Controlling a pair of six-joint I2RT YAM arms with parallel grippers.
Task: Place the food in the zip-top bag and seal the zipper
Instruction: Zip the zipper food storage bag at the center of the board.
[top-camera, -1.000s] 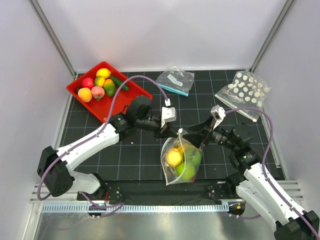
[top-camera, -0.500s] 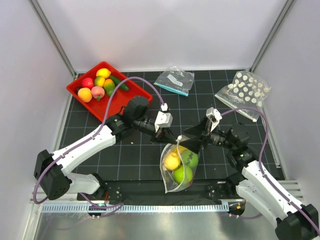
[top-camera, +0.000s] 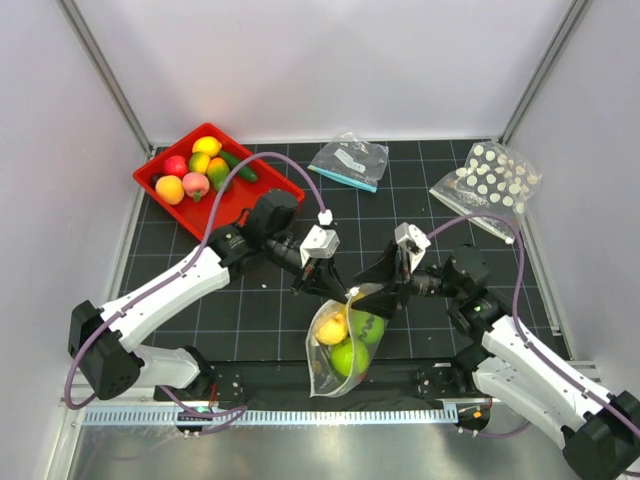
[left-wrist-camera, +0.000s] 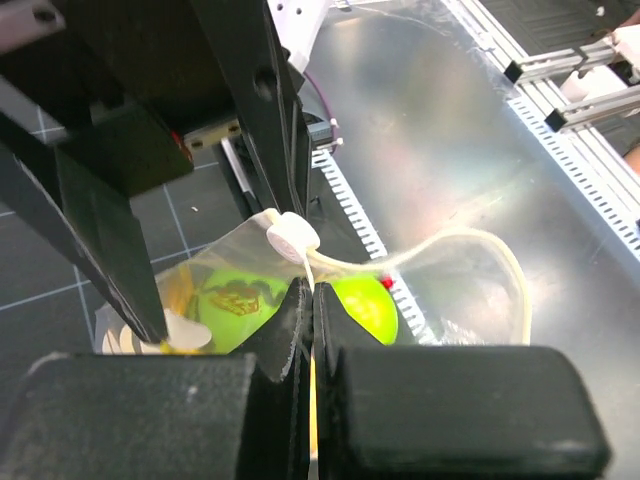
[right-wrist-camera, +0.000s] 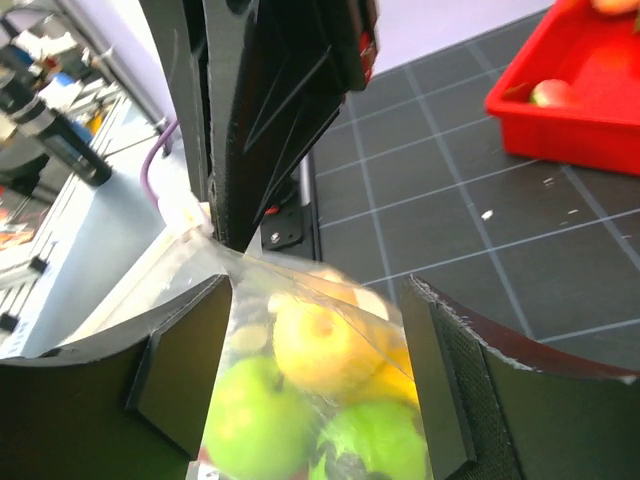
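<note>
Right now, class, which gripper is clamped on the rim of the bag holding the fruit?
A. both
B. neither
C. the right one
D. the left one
D: the left gripper is shut on the rim of the zip-top bag, while the right gripper stands open, one finger on either side of the bag.
</note>
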